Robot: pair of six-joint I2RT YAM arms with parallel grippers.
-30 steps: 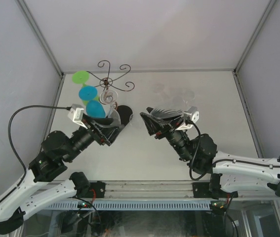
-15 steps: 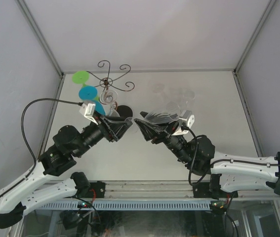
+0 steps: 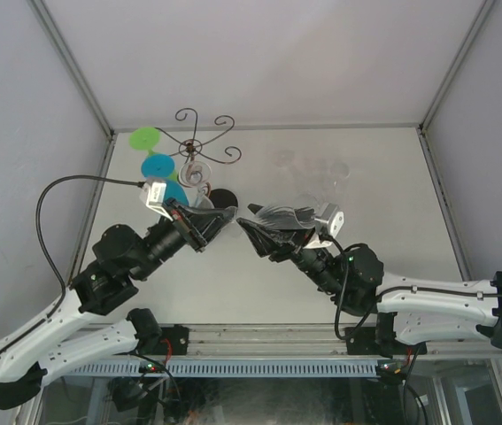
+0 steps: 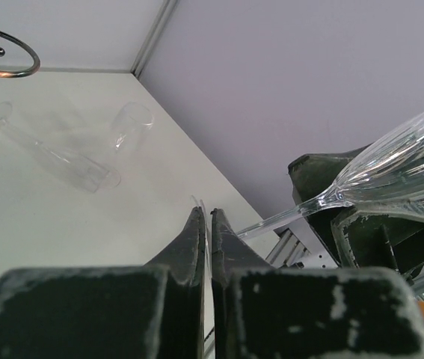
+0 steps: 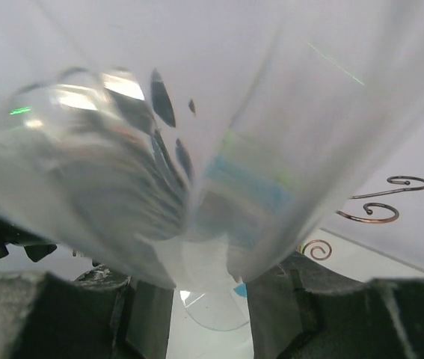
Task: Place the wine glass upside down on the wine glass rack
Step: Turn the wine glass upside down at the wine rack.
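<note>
We've got the wine glass pinned at both ends: right gripper clamps the bowl, left gripper is clenched on what looks like the foot's rim, stem bridging btwn them. Not hung yet. The wine glass rack stands just beyond the left jaws w/ coloured-foot glasses on its near arms, and clear glassware lies beyond the right jaws.

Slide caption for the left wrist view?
Left end effector pinches the wine glass foot while the right end effector grips its bowl.
</note>
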